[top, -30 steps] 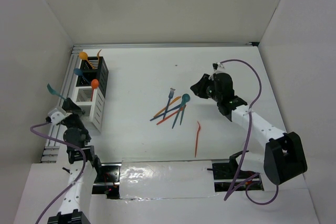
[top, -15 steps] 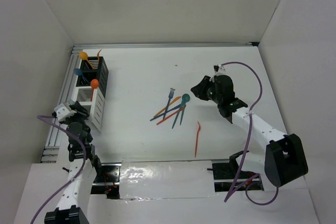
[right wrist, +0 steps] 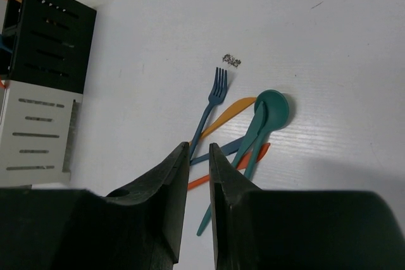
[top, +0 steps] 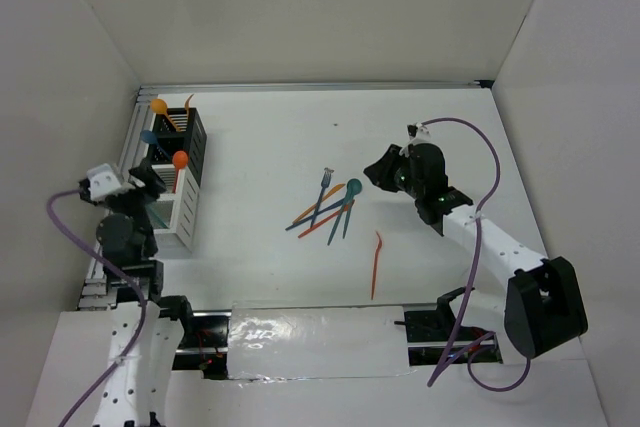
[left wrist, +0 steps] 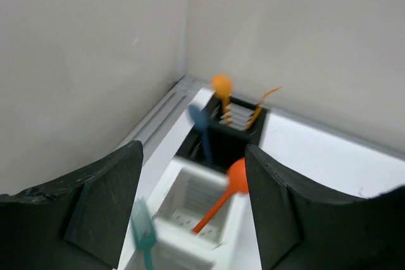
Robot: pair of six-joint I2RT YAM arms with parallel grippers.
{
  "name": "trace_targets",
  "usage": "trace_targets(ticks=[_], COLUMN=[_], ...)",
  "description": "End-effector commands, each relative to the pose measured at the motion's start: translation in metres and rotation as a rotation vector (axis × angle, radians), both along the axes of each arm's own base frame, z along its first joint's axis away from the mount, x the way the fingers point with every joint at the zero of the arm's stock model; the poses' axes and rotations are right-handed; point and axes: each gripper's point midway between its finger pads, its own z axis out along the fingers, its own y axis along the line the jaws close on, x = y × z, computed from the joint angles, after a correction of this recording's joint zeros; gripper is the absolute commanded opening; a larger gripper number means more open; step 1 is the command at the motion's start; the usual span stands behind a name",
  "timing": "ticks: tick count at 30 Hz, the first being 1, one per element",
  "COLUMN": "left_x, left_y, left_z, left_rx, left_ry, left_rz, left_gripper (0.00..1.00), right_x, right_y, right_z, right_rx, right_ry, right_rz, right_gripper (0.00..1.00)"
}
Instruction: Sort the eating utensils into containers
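Sorting looks under halfway done. The row of joined upright bins, 2 black and slatted, the others white [top: 186,209], stands at the far left of the table [top: 430,127]. It holds an orange plastic spoon [top: 158,105], a dark blue spoon [top: 150,137] and a red-orange spoon [top: 180,159]. The left gripper [left wrist: 193,156] hangs over the nearest white bin, jaws spread wide and gripping nothing. A thin teal plastic fork [left wrist: 144,233] stands at that bin's near edge, though I cannot tell whether it has settled inside.

Left to sort are roughly 6 utensils in a crossed pile [top: 326,207] at mid-table, among them a dark blue fork [right wrist: 214,96] and a teal spoon [right wrist: 271,109]. A lone red-orange utensil [top: 376,262] lies nearer. The right gripper [right wrist: 195,156] hovers just right of the pile, jaws almost closed and empty.
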Motion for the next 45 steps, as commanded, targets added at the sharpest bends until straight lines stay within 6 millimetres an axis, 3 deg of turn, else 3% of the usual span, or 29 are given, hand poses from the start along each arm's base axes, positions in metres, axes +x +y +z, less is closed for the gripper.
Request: trace_targets(ticks=[1, 2, 3, 4, 5, 6, 7, 9, 10, 12, 13, 14, 20, 27, 31, 37, 40, 45], left_x=[-0.002, -0.011, -0.006, -0.003, -0.009, -0.004, -0.012, -0.027, -0.019, -0.025, -0.023, -0.024, -0.019, -0.009, 0.000, -0.003, -0.005, -0.002], left_y=[-0.037, -0.047, -0.054, -0.071, -0.104, -0.121, -0.152, -0.180, -0.184, -0.205, -0.202, -0.210, -0.215, -0.219, -0.213, -0.215, -0.222, -0.233], left_z=[0.082, 0.105, 0.106, 0.109, 0.131, 0.110, 0.107, 0.105, 0.096, 0.076, 0.076, 0.064, 0.061, 0.045, 0.028, 0.022, 0.017, 0.007], left_rx=[0.102, 0.103, 0.112, 0.144, 0.173, 0.144, 0.149, 0.100, 0.054, -0.015, -0.012, -0.029, -0.097, -0.136, -0.152, -0.165, -0.165, -0.183], left_ry=[0.016, 0.054, 0.110, 0.151, 0.136, 0.252, 0.279, 0.339, 0.380, 0.418, 0.418, 0.437, 0.409, 0.449, 0.477, 0.486, 0.516, 0.593], left_rz=[-0.209, -0.262, -0.310, -0.411, -0.594, -0.714, -0.914, -1.117, -1.158, -1.292, -1.268, -1.299, -1.302, -1.275, -1.223, -1.238, -1.258, -1.285], left_gripper=[0.77, 0.78, 0.77, 0.77, 0.78, 0.77, 0.82, 0.85, 0.86, 0.87, 0.87, 0.89, 0.95, 0.96, 0.96, 0.96, 0.95, 0.93], right_x=[-0.001, -0.003, -0.004, -0.007, -0.010, -0.013, -0.017, -0.025, -0.031, -0.047, -0.048, -0.054, -0.082, -0.101, -0.103, -0.108, -0.100, -0.102], right_y=[-0.005, -0.005, -0.008, -0.009, -0.012, -0.016, -0.017, -0.023, -0.025, -0.034, -0.034, -0.036, -0.049, -0.073, -0.068, -0.058, -0.048, -0.041], right_z=[0.018, 0.011, 0.014, 0.011, 0.010, 0.006, 0.000, -0.006, -0.010, -0.026, -0.022, -0.028, -0.067, -0.086, -0.093, -0.115, -0.109, -0.121], right_rx=[0.000, -0.006, -0.007, -0.009, -0.011, -0.014, -0.020, -0.034, -0.039, -0.056, -0.043, -0.051, -0.081, -0.211, -0.247, -0.303, -0.306, -0.381], right_ry=[-0.040, -0.019, -0.023, -0.013, 0.001, 0.013, 0.032, 0.063, 0.080, 0.155, 0.150, 0.183, 0.312, 0.395, 0.405, 0.451, 0.425, 0.453], right_rz=[-0.008, -0.007, -0.019, -0.020, -0.034, -0.049, -0.050, -0.062, -0.062, -0.093, -0.099, -0.101, -0.151, -0.226, -0.186, -0.135, -0.106, -0.084], right_gripper=[0.27, 0.27, 0.27, 0.27, 0.28, 0.28, 0.31, 0.43, 0.47, 0.63, 0.63, 0.66, 0.69, 0.69, 0.68, 0.62, 0.60, 0.60])
